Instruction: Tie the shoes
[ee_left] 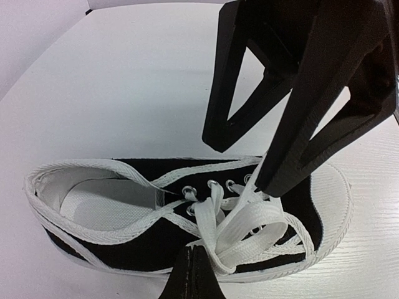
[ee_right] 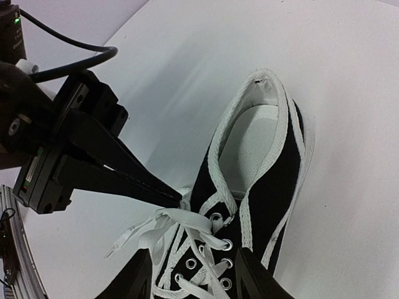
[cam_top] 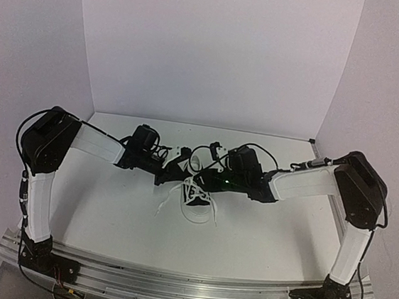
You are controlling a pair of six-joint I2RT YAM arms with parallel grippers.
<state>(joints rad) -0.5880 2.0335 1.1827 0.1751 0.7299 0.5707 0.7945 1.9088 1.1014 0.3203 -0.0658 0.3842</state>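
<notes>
You are in a robot lab cell, not a home. Plain white panels [cam_top: 217, 51] close the back and both sides of the white tabletop [cam_top: 106, 218]. The left arm [cam_top: 38, 200] and the right arm [cam_top: 351, 255] are bolted to an aluminium rail [cam_top: 185, 285] at the near edge. Loose cables [cam_top: 24, 177] run along them. The left tool [ee_left: 190, 269] and the right tool [ee_right: 193, 280] are black two-finger clamps.

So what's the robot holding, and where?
The left gripper pinches a white lace of the sneaker, close to the eyelets. The right gripper is open, holding nothing.

Black sneaker [ee_left: 149, 233], white laces [ee_left: 249, 224], right gripper [ee_left: 243, 163] above
</notes>
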